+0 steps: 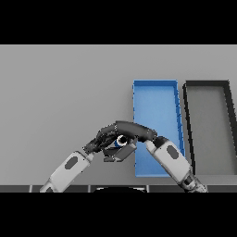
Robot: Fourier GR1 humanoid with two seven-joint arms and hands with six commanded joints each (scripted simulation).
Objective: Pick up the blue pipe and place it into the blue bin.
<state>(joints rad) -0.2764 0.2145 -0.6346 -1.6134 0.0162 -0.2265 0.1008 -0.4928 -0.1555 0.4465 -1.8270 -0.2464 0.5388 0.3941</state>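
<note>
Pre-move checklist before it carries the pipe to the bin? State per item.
1. Blue pipe in view: ok, only its round end shows between the two hands.
2. Right hand on the pipe: ok, fingers curl over it.
3. Left hand clear of the pipe: not ok, it sits right against it.
4. Pipe lifted off the table: cannot tell, the hands hide its underside.
5. Blue bin open and free: ok, its far part is bare; the right forearm covers the near part.
6. Black bin out of the path: ok, it lies beyond the blue bin, to the right.
</note>
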